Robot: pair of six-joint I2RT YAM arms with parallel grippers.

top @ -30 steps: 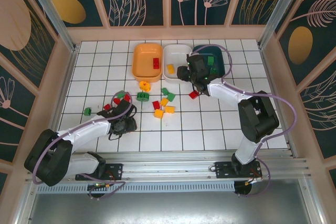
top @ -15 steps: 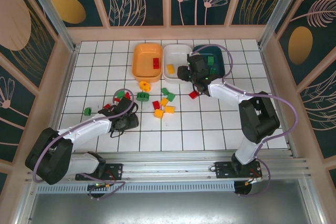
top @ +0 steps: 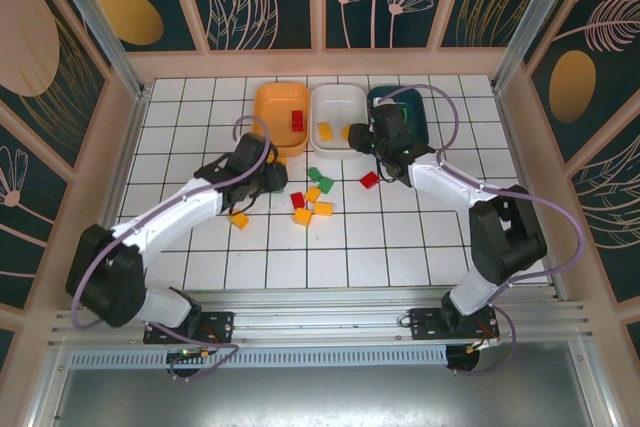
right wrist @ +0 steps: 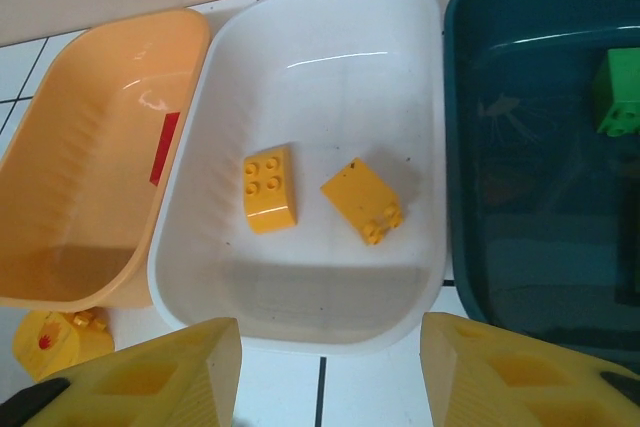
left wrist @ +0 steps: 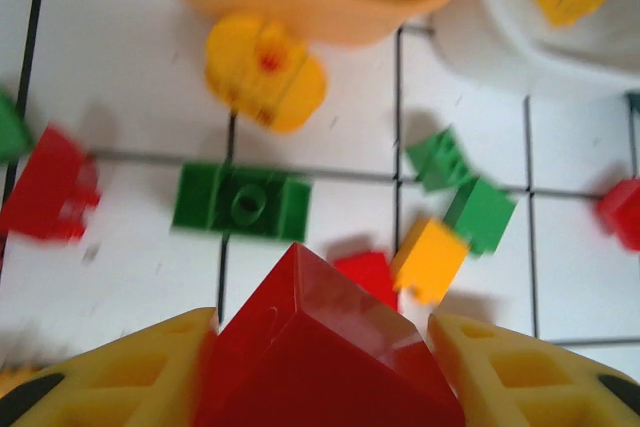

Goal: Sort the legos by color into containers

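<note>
Left gripper (left wrist: 320, 327) clamped a red brick (left wrist: 310, 377); right gripper (right wrist: 330, 357) hung open, empty.
Loose legos (top: 315, 197), a green plate (left wrist: 243, 202) among them, lay at 12 o'clock of the left gripper. Beyond the right gripper sat the white bin (right wrist: 330, 292) holding two yellow bricks (right wrist: 270, 187), with the orange bin (right wrist: 80, 197) at 10 o'clock and the teal bin (right wrist: 520, 227) at 2.

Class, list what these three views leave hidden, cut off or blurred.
Top view: the right arm covers part of the teal bin.
Right wrist view: the frame edge cuts off the green brick.
Left wrist view: the held red brick runs off the bottom edge; a loose red brick is blurred.
</note>
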